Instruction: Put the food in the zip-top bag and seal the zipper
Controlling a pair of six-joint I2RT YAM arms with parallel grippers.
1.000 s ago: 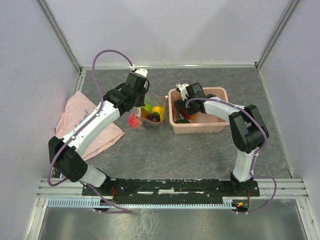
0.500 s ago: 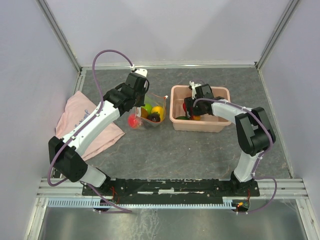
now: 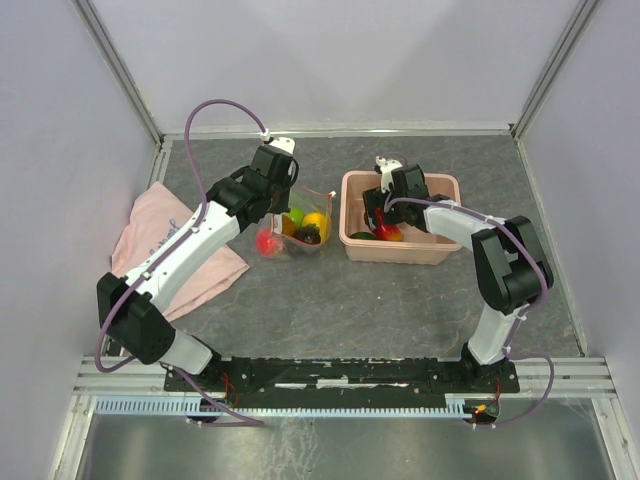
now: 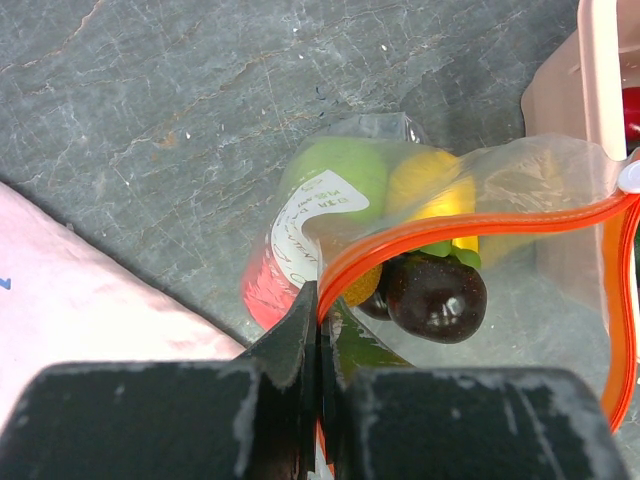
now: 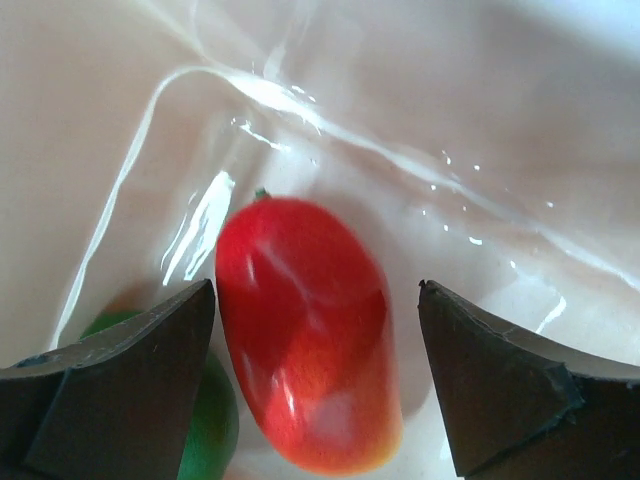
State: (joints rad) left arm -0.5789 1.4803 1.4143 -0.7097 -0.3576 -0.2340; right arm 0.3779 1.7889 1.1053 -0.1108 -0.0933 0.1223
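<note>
Grey stone tabletop (image 3: 330, 300): clear crinkly zip-top bag (image 3: 303, 225) of toy food (image 4: 435, 295), mouth toward pink plastic bin (image 3: 440, 252), orange zipper strip (image 4: 470, 230) pinched by closed left gripper (image 4: 318, 330) (wrist view only); red oblong toy fruit (image 5: 305, 340), stem up-frame, in bin, straddled by wide-open empty right gripper (image 5: 315, 300), shifted rightward since a second ago.
</note>
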